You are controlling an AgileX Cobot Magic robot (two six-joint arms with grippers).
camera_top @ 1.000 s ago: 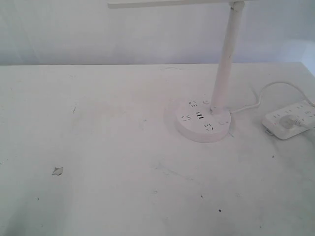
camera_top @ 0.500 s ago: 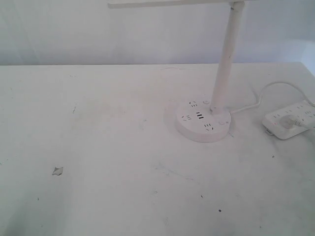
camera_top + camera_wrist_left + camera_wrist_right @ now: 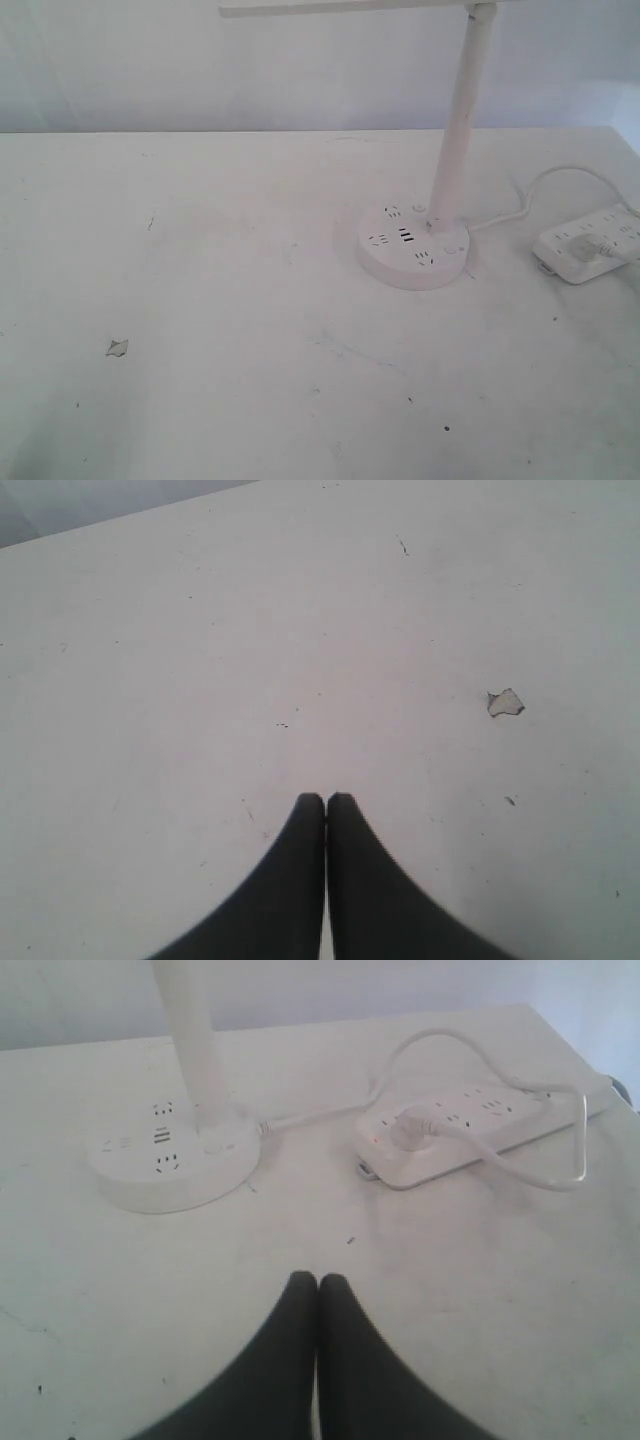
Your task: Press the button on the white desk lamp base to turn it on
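The white desk lamp base (image 3: 412, 252) is a thick round disc right of the table's middle, with socket holes and dark USB slots on top and a tall white stem (image 3: 458, 120) rising from its rear. The right wrist view shows the same base (image 3: 172, 1160), with my right gripper (image 3: 318, 1280) shut, empty and well short of it over bare table. My left gripper (image 3: 325, 800) is shut and empty over bare tabletop. Neither gripper appears in the exterior view. I cannot make out the button clearly.
A flat white power strip (image 3: 590, 243) lies right of the base near the table's edge, also visible as the power strip (image 3: 470, 1130) with a plug and looping white cable (image 3: 560, 1130). A small chip (image 3: 117, 348) marks the tabletop at left.
The lamp base has stayed in the same place on the table across the frames. No gripper enters the exterior view.
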